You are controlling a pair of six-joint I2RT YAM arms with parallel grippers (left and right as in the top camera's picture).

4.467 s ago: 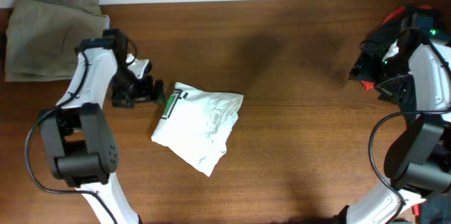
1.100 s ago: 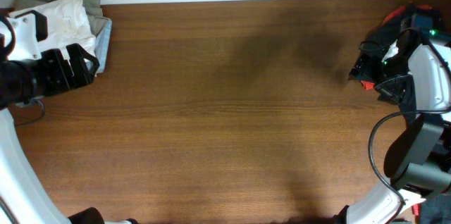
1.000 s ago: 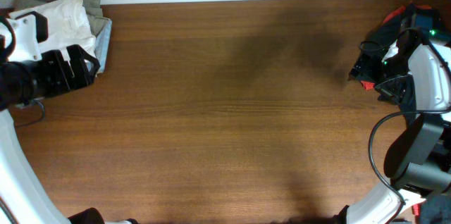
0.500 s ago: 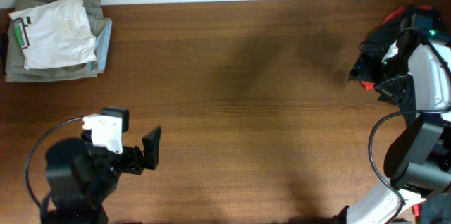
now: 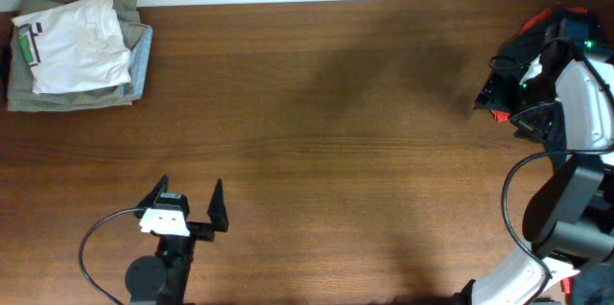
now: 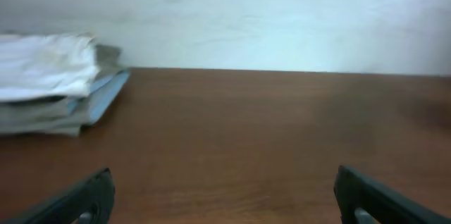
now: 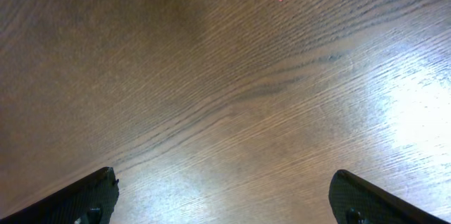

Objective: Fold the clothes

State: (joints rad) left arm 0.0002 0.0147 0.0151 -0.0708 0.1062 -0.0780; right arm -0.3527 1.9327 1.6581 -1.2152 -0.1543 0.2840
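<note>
White T-shirt (image 5: pixel 72 41) — folded, atop khaki pile (image 5: pixel 58 102); left fingers (image 6: pixel 81 197), right fingers (image 7: pixel 363 197) spread, empty — steer arms wide of pile

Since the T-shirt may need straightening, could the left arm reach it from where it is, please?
Probably yes: the left pincer is open, and only bare table lies between it and the T-shirt, lying uncovered.

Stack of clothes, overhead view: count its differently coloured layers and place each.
3. The white T-shirt lies on top, a light blue layer peeks out beneath its right edge, the olive garment sits at the bottom. More may be hidden between.
</note>
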